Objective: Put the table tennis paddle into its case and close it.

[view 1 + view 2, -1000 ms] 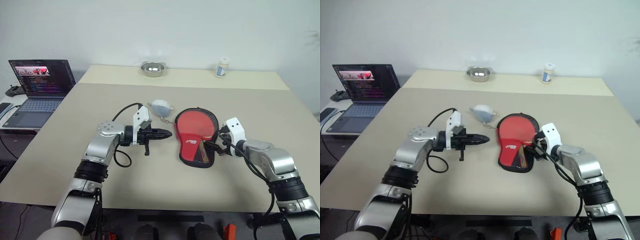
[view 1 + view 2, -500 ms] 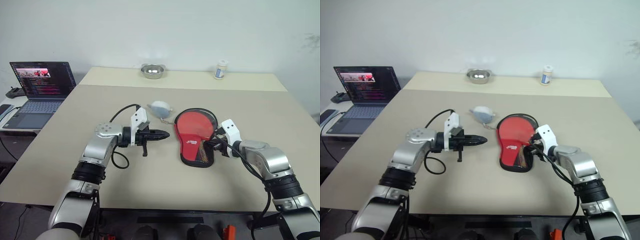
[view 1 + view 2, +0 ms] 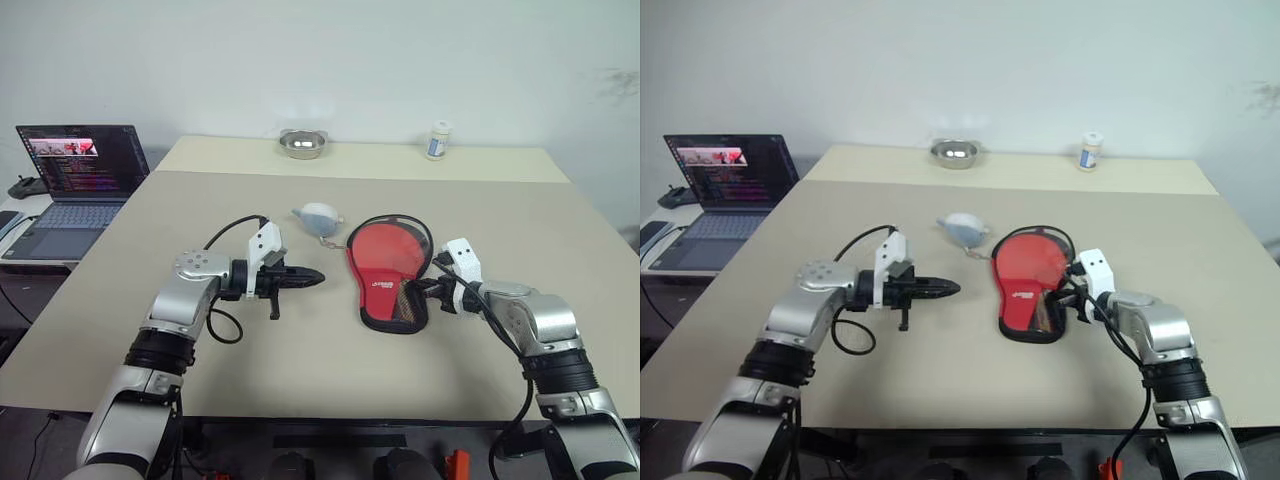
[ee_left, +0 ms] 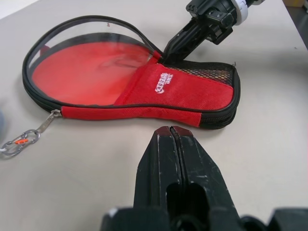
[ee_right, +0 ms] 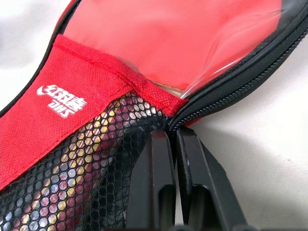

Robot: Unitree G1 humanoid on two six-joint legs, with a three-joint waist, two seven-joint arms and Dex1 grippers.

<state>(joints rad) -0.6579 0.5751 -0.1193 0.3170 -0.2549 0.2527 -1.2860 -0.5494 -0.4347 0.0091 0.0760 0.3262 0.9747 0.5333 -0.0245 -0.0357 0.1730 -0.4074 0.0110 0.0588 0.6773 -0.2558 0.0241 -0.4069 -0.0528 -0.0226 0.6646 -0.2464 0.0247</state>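
The black case lies on the table with its red logo side up and its rounded end unzipped, a clear flap lifted there. Inside it the table tennis paddle shows its red face, and its handle shows through the mesh pocket. My right gripper is at the case's right edge, shut on the zipper where the open seam begins. To the left of the case, apart from it, my left gripper hovers shut and empty, pointing at the case.
A pale grey pouch with a small carabiner lies just behind and left of the case. A metal bowl and a small bottle stand at the table's far edge. A laptop sits on a side surface to the left.
My right gripper's fingers have shut at the case's zipper edge. My left gripper has drawn a little to the left, away from the case.
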